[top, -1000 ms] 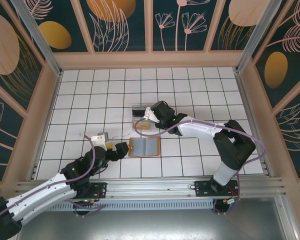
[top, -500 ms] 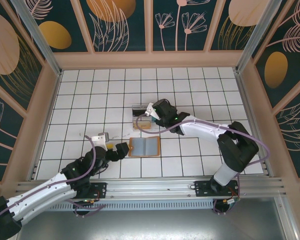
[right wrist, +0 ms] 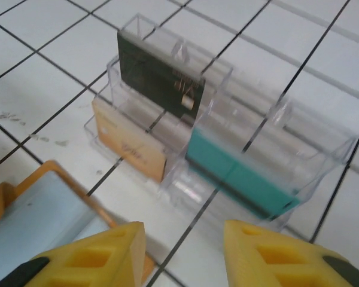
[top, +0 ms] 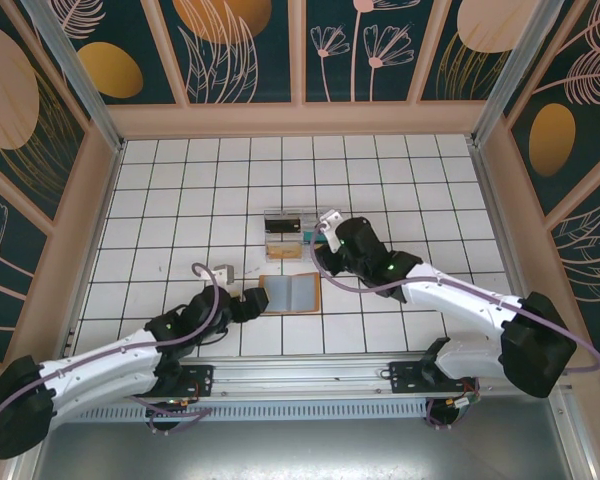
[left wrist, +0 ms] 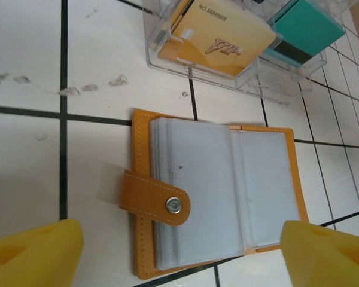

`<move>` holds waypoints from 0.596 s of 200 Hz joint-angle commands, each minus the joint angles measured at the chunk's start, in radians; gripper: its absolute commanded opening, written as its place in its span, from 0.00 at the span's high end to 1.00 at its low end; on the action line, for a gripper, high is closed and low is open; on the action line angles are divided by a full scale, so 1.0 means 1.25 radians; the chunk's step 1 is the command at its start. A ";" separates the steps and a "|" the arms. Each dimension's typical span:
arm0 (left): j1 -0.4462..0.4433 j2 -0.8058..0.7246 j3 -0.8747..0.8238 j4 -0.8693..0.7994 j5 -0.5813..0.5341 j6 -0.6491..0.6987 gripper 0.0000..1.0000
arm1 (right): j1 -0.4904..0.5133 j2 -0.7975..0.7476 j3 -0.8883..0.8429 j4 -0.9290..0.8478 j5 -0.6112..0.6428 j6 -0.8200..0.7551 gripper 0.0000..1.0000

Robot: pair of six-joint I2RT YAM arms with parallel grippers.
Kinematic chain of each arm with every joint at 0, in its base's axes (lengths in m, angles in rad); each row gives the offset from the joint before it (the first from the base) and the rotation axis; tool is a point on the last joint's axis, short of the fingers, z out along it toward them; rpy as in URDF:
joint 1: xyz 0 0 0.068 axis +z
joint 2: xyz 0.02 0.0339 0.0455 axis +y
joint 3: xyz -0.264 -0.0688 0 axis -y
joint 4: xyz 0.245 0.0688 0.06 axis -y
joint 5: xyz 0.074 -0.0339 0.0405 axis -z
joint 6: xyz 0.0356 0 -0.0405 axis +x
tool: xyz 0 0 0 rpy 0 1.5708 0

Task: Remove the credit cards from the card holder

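Card holder (left wrist: 221,191) lies open, just near of the tray (right wrist: 338,149). Left gripper (left wrist: 180,254) spread wide, empty; right gripper (right wrist: 182,248) half-open, empty.

Looks like a robot test cell in a lab: a white-tiled desk (top: 180,170) boxed in by leaf-patterned wall panels (top: 240,50) on aluminium posts (top: 75,75), with two robot arms (top: 450,295) bolted to a metal rail (top: 300,375).
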 commanded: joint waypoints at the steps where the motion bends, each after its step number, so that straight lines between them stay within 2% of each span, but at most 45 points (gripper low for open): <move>1: 0.002 0.048 0.036 0.071 0.030 -0.028 0.23 | 0.032 -0.004 -0.031 0.017 0.011 0.180 0.61; 12: 0.003 0.074 0.046 0.075 0.035 -0.032 0.25 | 0.053 -0.001 -0.053 0.028 0.014 0.217 0.62; 25: 0.002 0.105 0.058 0.081 0.041 -0.034 0.32 | 0.070 0.012 -0.070 0.033 0.009 0.259 0.63; 49: 0.002 0.152 0.079 0.083 0.042 -0.036 0.43 | 0.077 0.067 -0.073 0.022 -0.032 0.327 0.74; 65: 0.003 0.179 0.092 0.083 0.040 -0.036 0.44 | 0.087 0.100 -0.079 0.032 -0.038 0.339 0.78; 119: 0.003 0.246 0.127 0.087 0.056 -0.022 0.43 | 0.093 0.165 -0.098 0.051 -0.040 0.342 0.81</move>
